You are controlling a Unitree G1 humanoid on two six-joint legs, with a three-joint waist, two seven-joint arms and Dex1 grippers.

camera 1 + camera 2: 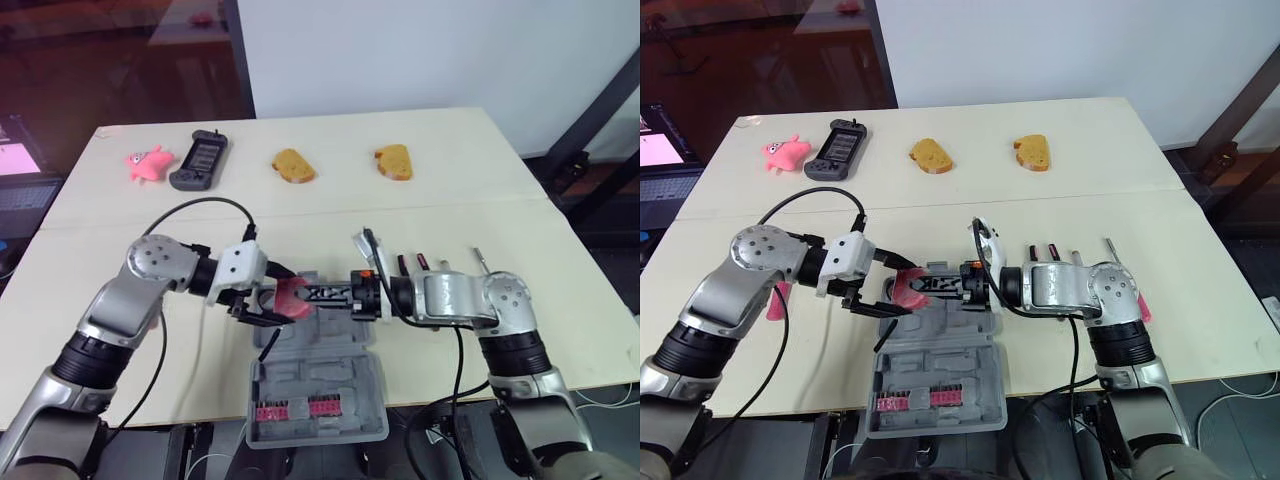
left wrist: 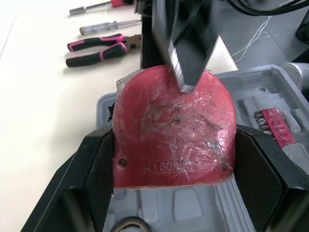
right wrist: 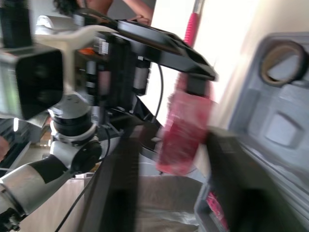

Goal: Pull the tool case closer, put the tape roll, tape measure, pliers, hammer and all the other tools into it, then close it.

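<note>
- Two grippers meet above the open tool case, which lies at the near edge of the table.
- Left gripper: its fingers are clamped on opposite edges of the red tape measure, holding it over the rear part of the case.
- Right gripper: the fingers appear spread. One touches the tape measure's curved top. Blur leaves the other's contact uncertain.
- The tape roll sits in a case compartment.
- The pliers and screwdrivers lie on the table beside the case.

Head looks down; wrist cameras closely share tape measure.
</note>
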